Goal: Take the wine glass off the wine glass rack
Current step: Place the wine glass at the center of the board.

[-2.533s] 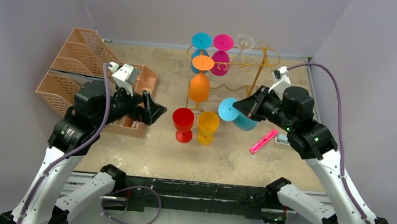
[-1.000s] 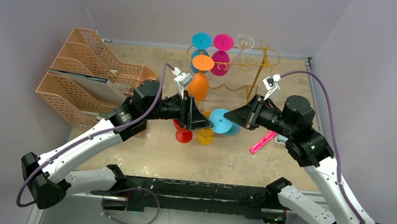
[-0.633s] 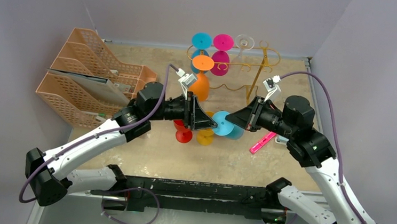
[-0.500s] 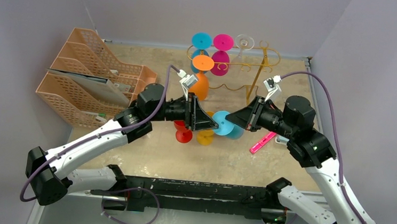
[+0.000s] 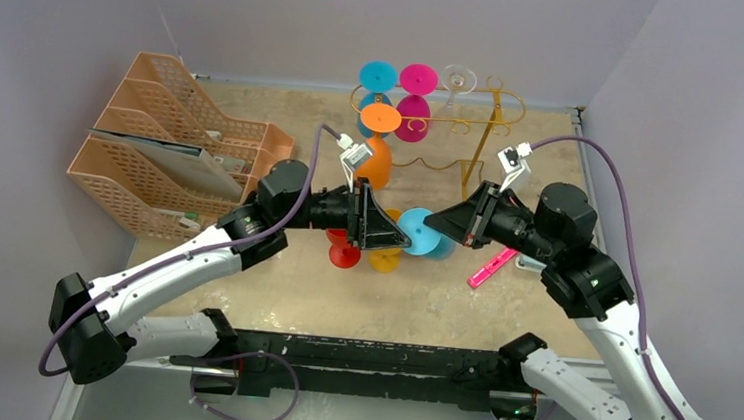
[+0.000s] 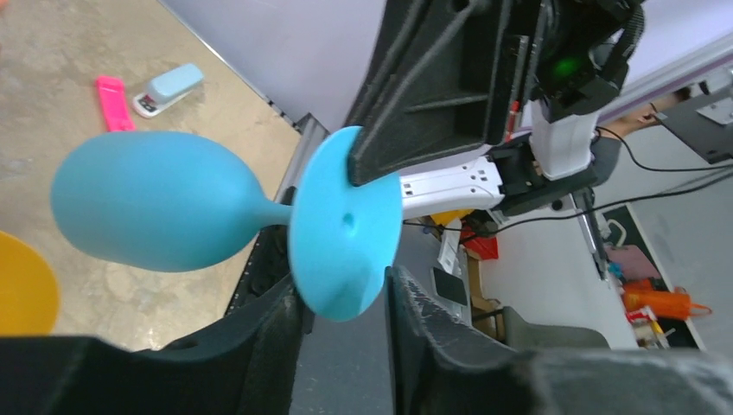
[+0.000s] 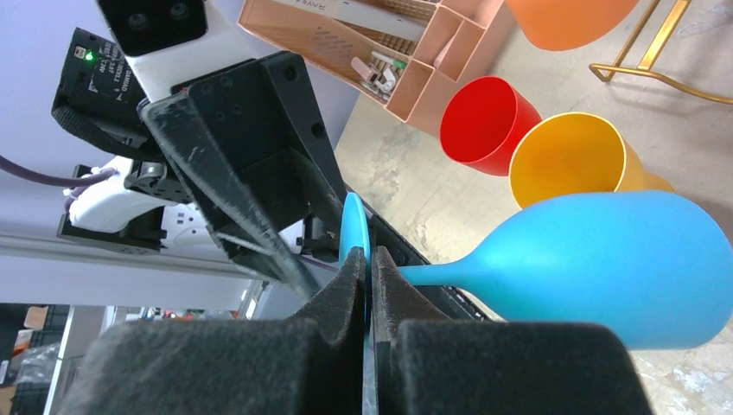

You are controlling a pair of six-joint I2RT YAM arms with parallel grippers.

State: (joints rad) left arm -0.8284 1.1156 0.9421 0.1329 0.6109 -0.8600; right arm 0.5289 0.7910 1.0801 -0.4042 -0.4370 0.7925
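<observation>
A blue wine glass (image 5: 437,244) is held upside down in the air above the table, clear of the gold wire wine glass rack (image 5: 497,111). My right gripper (image 5: 430,224) is shut on the rim of its round foot (image 7: 353,226), and the bowl (image 7: 610,264) points down. My left gripper (image 6: 343,285) stands open, one finger on each side of the same foot (image 6: 346,226), with a gap still showing on one side. Blue, magenta, clear and orange glasses (image 5: 375,160) still hang upside down on the rack.
A red glass (image 5: 343,251) and a yellow glass (image 5: 383,258) stand upright under my left gripper. Peach mesh file trays (image 5: 158,143) fill the left side. A pink bar (image 5: 492,266) and a small stapler (image 6: 168,86) lie at the right.
My left arm swung in from the trays to the blue glass, and its jaws have narrowed around the foot. The right gripper kept its hold and shifted only slightly.
</observation>
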